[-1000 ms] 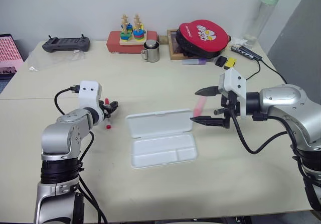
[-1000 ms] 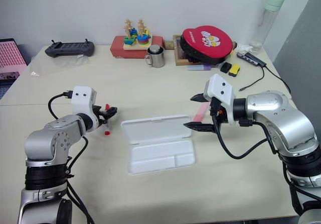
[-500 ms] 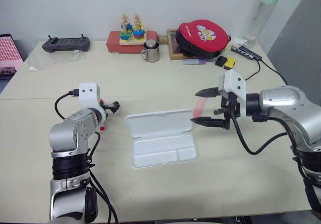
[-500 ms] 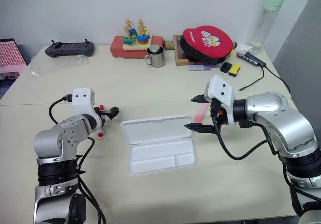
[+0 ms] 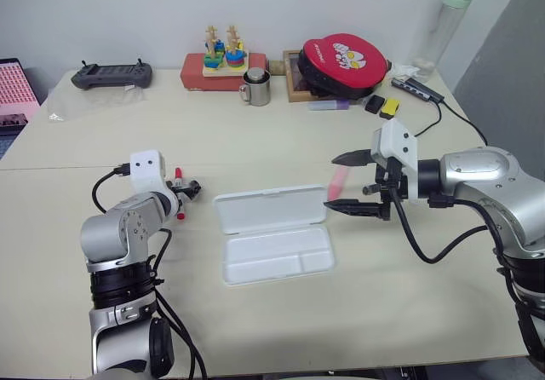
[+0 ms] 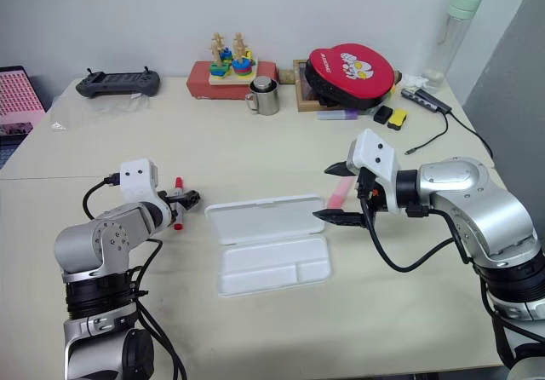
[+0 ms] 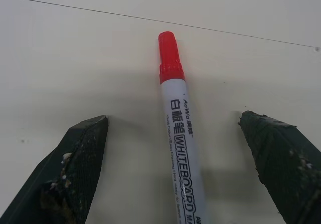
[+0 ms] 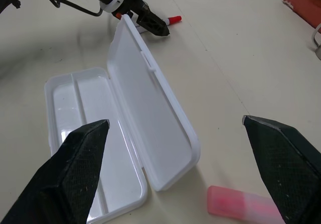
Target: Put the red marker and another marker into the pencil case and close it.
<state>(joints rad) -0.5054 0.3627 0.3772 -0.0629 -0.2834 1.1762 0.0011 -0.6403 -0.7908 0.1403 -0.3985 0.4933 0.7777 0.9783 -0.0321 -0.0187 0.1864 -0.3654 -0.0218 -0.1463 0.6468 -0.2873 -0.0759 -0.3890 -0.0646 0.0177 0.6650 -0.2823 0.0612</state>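
- Red on its cap and white on its body, the red marker (image 7: 179, 128) lies flat on the table (image 5: 281, 141), on the left side of the pencil case (image 5: 272, 233).
- The left gripper (image 5: 189, 191) is right over the red marker. Its two black fingers (image 7: 83, 158) are spread wide, one on each side of the marker, and they do not touch it.
- The marker's long side points the same way as the gripper, with the red cap at the far end. So the fingers can squeeze across its thin body. I think that is the next move.
- The left arm is much nearer to this marker than the right arm.
- The pencil case is open in the middle of the table. Its lid is propped up at a slant and nothing is inside.
- The pink highlighter (image 8: 241, 205) lies on the table just past the right end of the lid.
- The right gripper (image 5: 352, 182) hangs in the air just above the highlighter. Its fingers are wide apart and hold nothing.
- The right arm is the near one for the highlighter.
- Nothing is in the case yet, so the job is only starting.
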